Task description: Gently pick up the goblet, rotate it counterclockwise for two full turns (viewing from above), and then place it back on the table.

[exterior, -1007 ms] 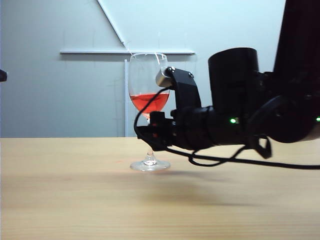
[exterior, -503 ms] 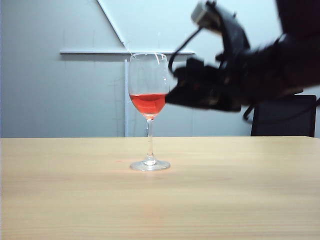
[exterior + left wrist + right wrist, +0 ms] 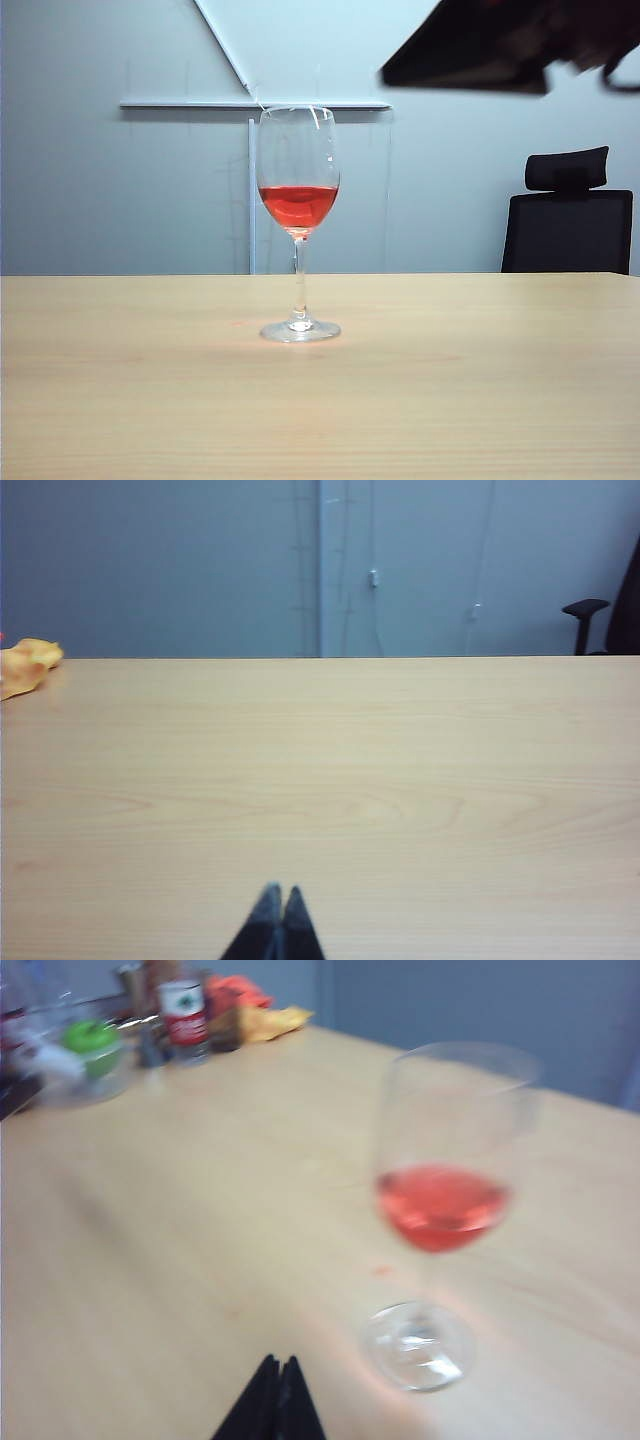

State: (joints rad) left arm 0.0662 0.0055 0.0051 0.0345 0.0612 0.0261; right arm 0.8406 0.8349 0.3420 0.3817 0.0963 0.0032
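From my remote seat, nearest the exterior camera is bare surface (image 3: 420, 400), then the goblet (image 3: 298, 222) standing upright on its foot, red liquid level, nothing touching it. My right hand (image 3: 270, 1400) has its fingers pressed together on nothing, up above and apart from the glass (its arm is only a dark blur at the exterior view's upper right). My left hand (image 3: 277, 927) is likewise pressed shut, empty, low over open surface with no goblet in its view. I judge the task finished: glass set back down. A second ago the right hand was at the stem; now it has released and lifted away.
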